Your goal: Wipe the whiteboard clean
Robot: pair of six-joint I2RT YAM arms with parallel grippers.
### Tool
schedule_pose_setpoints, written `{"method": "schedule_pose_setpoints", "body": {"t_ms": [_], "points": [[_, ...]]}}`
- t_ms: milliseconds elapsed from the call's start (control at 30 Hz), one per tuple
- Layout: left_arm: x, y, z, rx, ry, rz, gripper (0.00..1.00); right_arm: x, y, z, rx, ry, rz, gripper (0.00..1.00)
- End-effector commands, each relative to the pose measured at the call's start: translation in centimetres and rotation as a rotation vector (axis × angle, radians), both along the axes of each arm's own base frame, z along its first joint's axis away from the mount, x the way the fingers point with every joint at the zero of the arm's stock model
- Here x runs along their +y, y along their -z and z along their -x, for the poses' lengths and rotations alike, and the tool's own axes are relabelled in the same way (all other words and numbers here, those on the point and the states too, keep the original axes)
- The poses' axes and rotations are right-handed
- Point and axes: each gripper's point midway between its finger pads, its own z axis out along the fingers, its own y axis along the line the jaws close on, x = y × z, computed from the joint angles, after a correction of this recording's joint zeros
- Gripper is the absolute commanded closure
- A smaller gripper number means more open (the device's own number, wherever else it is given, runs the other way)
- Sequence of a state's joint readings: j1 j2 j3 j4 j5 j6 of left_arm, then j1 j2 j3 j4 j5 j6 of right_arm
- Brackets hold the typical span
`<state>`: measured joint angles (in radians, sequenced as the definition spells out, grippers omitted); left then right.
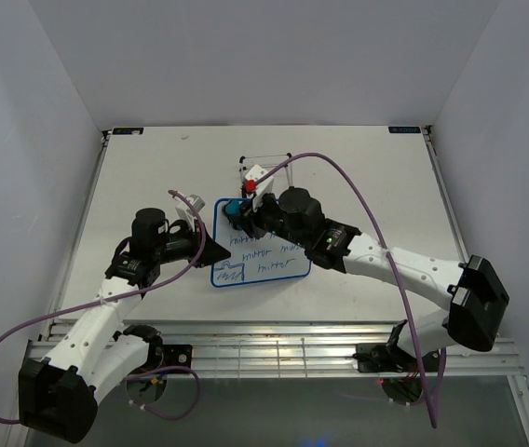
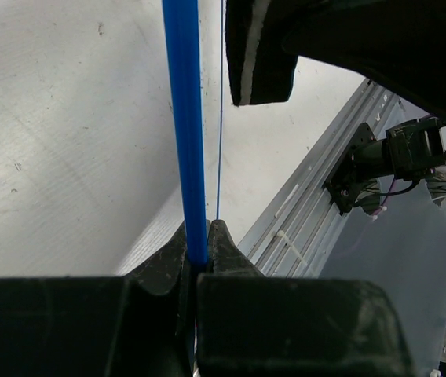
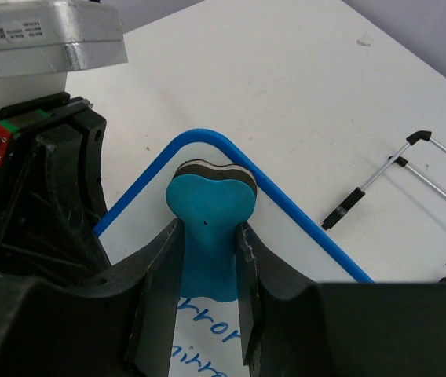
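Your right wrist view shows it best: right claw (image 3: 207,229) gripping the eraser (image 3: 211,196) over the whiteboard (image 3: 294,214) corner beneath; left claw (image 2: 199,239) pinches its edge.

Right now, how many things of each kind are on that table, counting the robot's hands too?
Whiteboard: 1
Blue eraser: 1
Wire stand: 1
Grippers: 2, the left gripper and the right gripper
Total: 5
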<state>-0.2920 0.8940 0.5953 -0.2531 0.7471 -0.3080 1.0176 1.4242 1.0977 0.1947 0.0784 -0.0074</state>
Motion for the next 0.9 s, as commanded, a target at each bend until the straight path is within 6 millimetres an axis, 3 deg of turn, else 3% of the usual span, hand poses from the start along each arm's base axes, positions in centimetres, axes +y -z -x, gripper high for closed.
{"method": "schedule_pose_setpoints", "body": {"t_ms": [0, 433, 667, 867], "points": [[-0.2, -0.4, 0.1, -0.028, 0.021, -0.005, 1.00, 1.0, -3.5, -0.8, -0.088, 0.056, -0.090, 0.74], [-0.3, -0.5, 0.2, -0.032, 0.032, 0.002, 1.00, 3.4, -1.5, 0.2, -0.032, 0.054, -0.104, 0.75], [-0.4, -0.7, 0.4, -0.043, 0.041, 0.008, 1.00, 1.9, 1.6, -1.2, 0.036, 0.103, -0.029, 0.75], [-0.3, -1.0, 0.5, -0.059, 0.040, 0.011, 1.00, -1.7, 6.0, -3.4, 0.161, 0.153, 0.043, 0.76]]}}
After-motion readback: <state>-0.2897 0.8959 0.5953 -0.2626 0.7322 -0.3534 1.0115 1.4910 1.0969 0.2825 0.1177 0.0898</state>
